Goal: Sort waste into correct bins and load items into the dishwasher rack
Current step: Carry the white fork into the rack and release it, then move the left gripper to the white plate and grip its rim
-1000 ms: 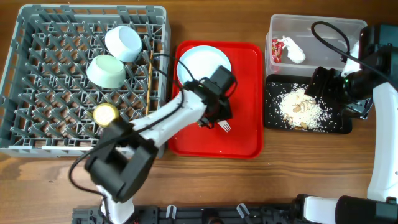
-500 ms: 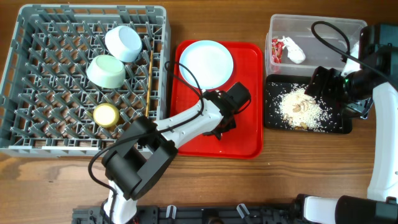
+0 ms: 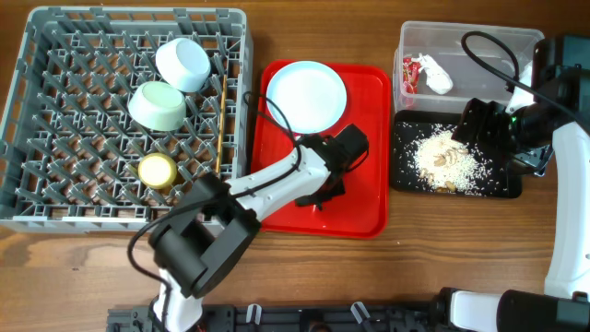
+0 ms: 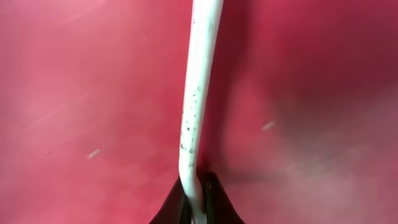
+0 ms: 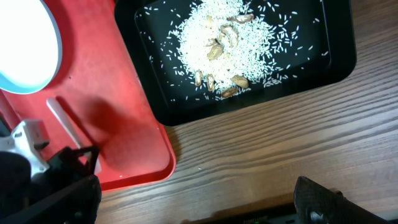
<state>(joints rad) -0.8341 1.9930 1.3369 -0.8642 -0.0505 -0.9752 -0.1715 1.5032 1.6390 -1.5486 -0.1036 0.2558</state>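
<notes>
While my left gripper (image 4: 198,208) pinches the slim, speckled white fork (image 4: 199,93) by its handle over the glossy red tray (image 4: 81,93), my right gripper (image 5: 193,208) hangs spread wide near the black tray (image 5: 333,59) of grainy rice (image 5: 208,37).

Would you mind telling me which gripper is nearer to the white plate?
Left. The left gripper is low over the red tray, just on the robot's side of the white plate, clamping the fork. The right gripper is off over the black tray, farther away.
</notes>
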